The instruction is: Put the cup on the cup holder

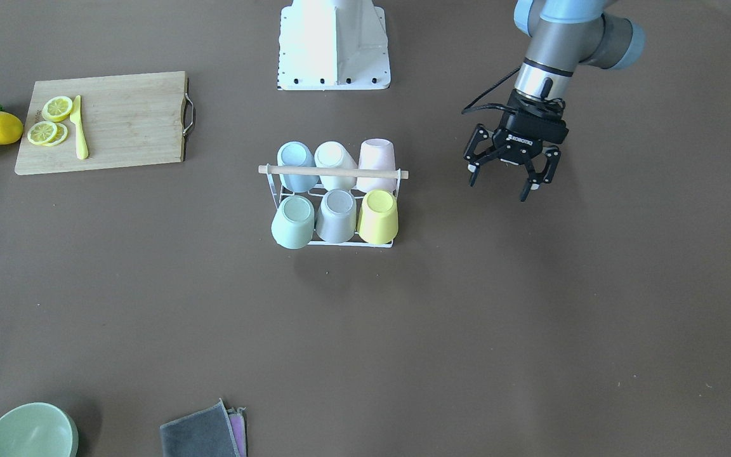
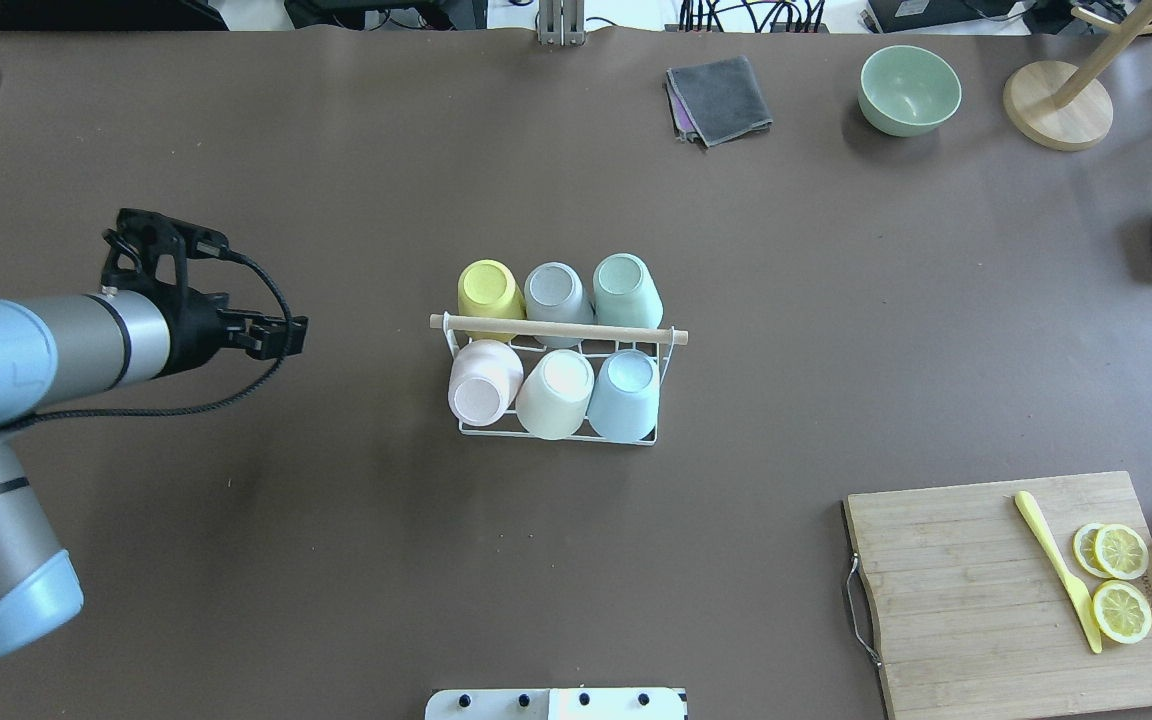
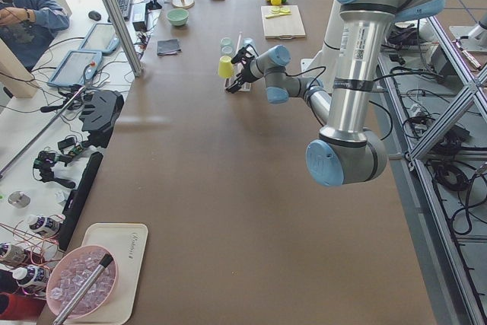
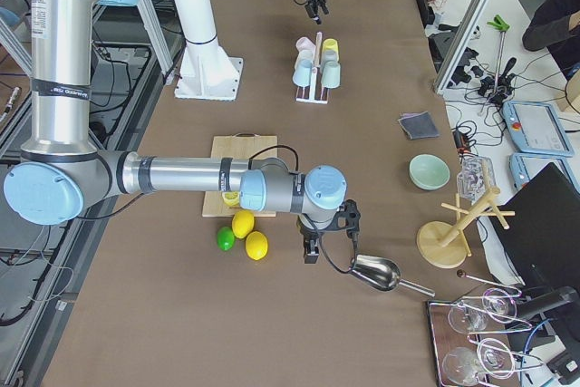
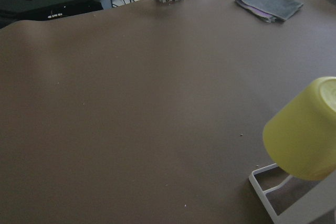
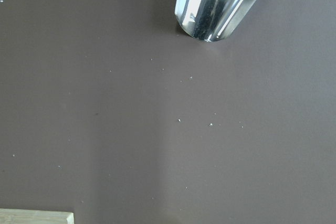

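The cup holder, a white wire rack with a wooden rod on top, stands mid-table and also shows in the overhead view. Upturned cups fill both of its rows: yellow, grey and green in one, blue, cream and pink in the other. My left gripper hovers open and empty to the robot's left of the rack, well apart from it. Its wrist view shows the yellow cup. My right gripper shows only in the exterior right view, and it is open.
A wooden cutting board with lemon slices and a yellow knife lies at the robot's right, with lemons and a lime beside it. A metal scoop lies near the right gripper. A green bowl, a grey cloth and a wooden stand sit at the far edge.
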Available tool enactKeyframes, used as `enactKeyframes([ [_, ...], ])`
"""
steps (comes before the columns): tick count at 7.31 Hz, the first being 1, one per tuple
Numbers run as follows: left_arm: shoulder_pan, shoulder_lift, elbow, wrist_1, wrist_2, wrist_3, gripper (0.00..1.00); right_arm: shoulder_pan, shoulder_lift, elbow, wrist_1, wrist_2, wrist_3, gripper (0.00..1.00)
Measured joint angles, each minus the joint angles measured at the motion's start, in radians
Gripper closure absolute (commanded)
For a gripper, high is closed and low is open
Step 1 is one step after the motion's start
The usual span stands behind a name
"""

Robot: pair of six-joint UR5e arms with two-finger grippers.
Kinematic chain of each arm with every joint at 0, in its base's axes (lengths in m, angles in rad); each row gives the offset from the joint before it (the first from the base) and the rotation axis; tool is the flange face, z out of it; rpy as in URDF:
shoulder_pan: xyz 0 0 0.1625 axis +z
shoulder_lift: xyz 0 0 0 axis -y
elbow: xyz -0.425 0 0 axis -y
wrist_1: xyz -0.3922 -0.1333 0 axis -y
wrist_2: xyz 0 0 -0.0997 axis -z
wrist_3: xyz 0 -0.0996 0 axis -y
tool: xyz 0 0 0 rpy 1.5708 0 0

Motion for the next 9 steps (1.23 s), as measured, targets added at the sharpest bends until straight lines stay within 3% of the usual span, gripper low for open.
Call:
enactKeyframes([
  [2, -0.206, 0.047, 0.023, 0.142, -0.285, -0.010, 0.01, 0.007, -0.004, -0.022, -0.001, -0.002, 0.005, 0.00],
  [5, -0.457, 0.076, 0.187, 0.228, -0.661, 0.066, 0.01, 0.011, -0.003, -0.023, -0.005, -0.010, 0.059, 0.00],
  [9, -0.691, 0.204, 0.336, 0.243, -0.800, 0.405, 0.01, 0.014, -0.025, 0.124, -0.148, -0.028, 0.169, 0.00],
])
